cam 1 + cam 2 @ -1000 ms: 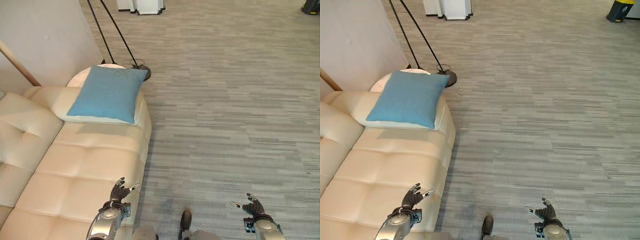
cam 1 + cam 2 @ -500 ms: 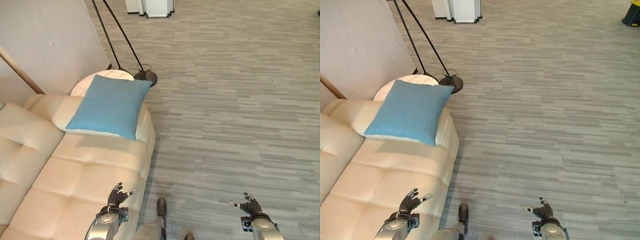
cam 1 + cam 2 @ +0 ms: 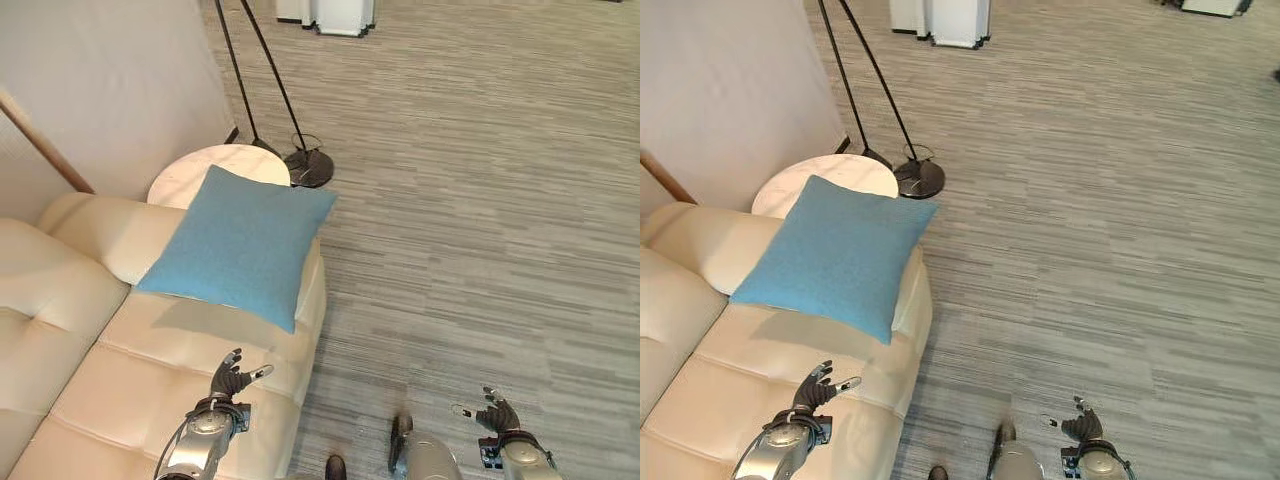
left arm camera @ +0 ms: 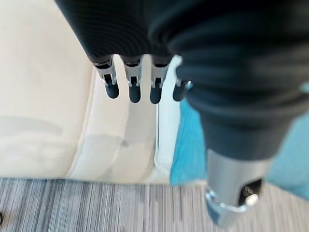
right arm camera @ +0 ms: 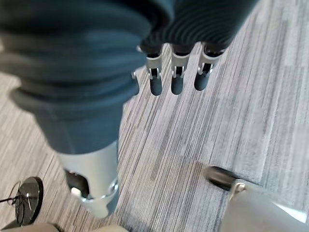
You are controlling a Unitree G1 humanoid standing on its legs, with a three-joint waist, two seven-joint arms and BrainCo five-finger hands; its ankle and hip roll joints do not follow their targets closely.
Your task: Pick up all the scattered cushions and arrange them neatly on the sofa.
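A blue square cushion [image 3: 243, 245] lies flat on the armrest end of the cream tufted sofa [image 3: 110, 385], one corner hanging past the sofa's edge; it also shows as a blue patch [image 4: 189, 140] past my left hand. My left hand [image 3: 228, 380] hovers open over the sofa seat, a little in front of the cushion and apart from it. Over the grey floor at the lower right my right hand [image 3: 494, 417] is open and holds nothing. In each wrist view the fingers [image 4: 133, 87] [image 5: 176, 77] are straight.
A round white side table [image 3: 218, 169] stands behind the sofa's end, next to a pale wall [image 3: 110, 80]. A floor lamp's black poles and round base [image 3: 308, 167] stand beside it. White furniture [image 3: 338, 12] sits at the far back. Grey striped floor [image 3: 470, 200] spreads to the right.
The whole picture has shifted: the camera moved nearer the sofa's end, so the cushion, table and lamp base sit lower and larger. Both hands stay open and low.
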